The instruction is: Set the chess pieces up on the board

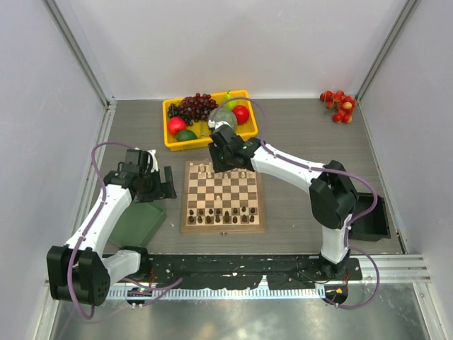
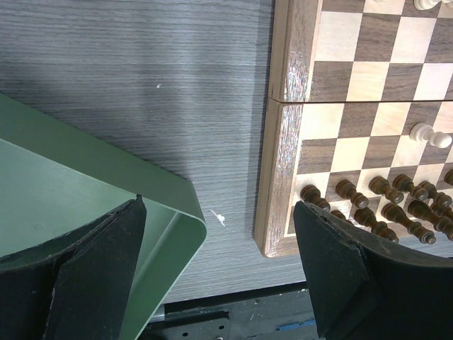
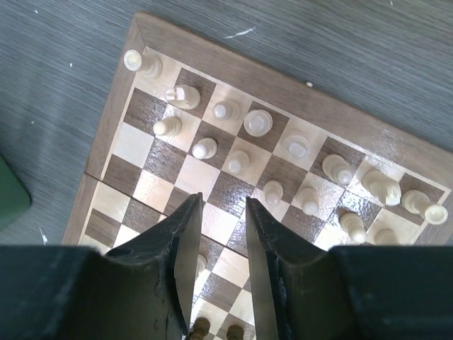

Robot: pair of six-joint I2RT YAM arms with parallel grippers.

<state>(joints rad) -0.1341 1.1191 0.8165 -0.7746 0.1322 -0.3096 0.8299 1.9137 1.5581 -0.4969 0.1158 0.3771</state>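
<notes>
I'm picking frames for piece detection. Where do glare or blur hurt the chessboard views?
Right wrist: the cream pieces look soft and washed out, with sheen on the light squares of the board. Left wrist: the dark pieces are fairly crisp, but there is bright glare on the rim. Top external: even light and no glare, but the pieces are tiny.

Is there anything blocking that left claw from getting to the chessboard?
Nothing visible does. The left gripper hangs open over the bare strip of table between the green tray and the board, right beside the dark chess pieces in its near rows.
</notes>
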